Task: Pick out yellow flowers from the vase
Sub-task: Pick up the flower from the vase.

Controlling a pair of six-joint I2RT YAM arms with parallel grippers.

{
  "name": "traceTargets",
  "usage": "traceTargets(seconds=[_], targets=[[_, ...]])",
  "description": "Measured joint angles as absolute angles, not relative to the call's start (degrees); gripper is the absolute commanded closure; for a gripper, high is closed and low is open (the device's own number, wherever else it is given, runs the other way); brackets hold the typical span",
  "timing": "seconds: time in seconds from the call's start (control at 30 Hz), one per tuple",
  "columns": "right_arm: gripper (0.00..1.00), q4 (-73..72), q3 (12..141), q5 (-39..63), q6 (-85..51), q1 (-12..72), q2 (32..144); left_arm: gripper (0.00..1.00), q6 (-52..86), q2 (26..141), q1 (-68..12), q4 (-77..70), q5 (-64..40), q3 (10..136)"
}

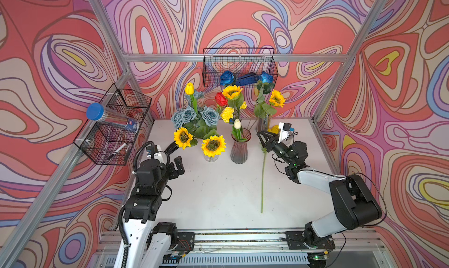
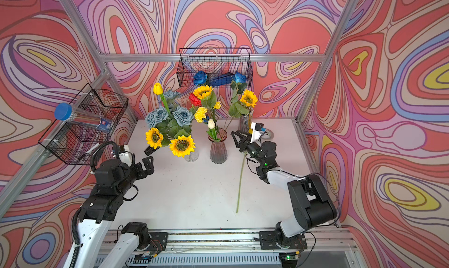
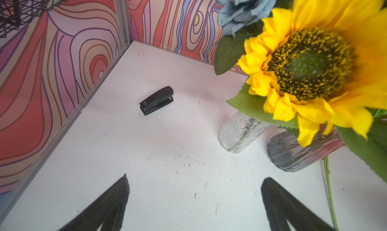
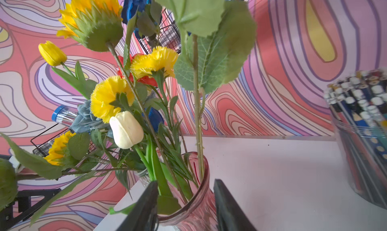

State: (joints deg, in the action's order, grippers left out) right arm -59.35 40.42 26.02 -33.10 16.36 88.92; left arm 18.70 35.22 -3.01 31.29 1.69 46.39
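Nearest you, a long green stem (image 1: 262,181) lies loose on the bench (image 1: 218,194), pointing away from you. Its far end passes beneath your right gripper (image 4: 185,180), and a patch of yellow (image 1: 273,129) shows just behind that gripper, though you cannot tell whether it is the bloom. To the left, your left gripper (image 3: 194,176) hovers over the bench with its jaws spread wide and nothing between them. A black stapler (image 3: 157,100) lies on the bench beyond it.

Your right gripper sits just beside the rim of the pink ribbed vase (image 1: 239,150), on its right. The jaws stand partly apart, the rim and several stems show between them, and you can see them clamped on nothing.

The yellow flowers (image 1: 277,98) you can make out stand in the vases. The clear glass vase (image 1: 211,157), just left of the pink one, carries two sunflowers (image 1: 213,146) low at the front, grey-blue roses (image 1: 188,115) above them and a yellow tulip (image 1: 189,88) standing tallest. The pink vase holds a white tulip (image 1: 237,124), yellow carnations (image 1: 227,114), a red rose (image 1: 220,99) and a tall sunflower. Farther right, another sunflower and a blue rose (image 1: 266,77) lean out above a jar of pencils (image 4: 364,146). A wire basket (image 1: 239,60) hangs on the back wall.
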Motion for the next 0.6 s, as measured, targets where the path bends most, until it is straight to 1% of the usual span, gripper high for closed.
traceTargets(seconds=[0.17,0.27,0.6], targets=[[0.55,-60.12,44.53,26.41,-32.51,16.91,91.09,0.00,18.72,33.82,-3.01,31.31,0.95,46.46],[0.57,-60.25,46.63,26.41,-32.18,17.04,92.18,0.00,18.72,34.00,-3.01,31.31,0.19,46.50],[0.58,-60.23,51.48,26.35,-31.20,18.04,97.80,0.00,18.74,34.37,-3.01,31.35,-0.64,46.52]])
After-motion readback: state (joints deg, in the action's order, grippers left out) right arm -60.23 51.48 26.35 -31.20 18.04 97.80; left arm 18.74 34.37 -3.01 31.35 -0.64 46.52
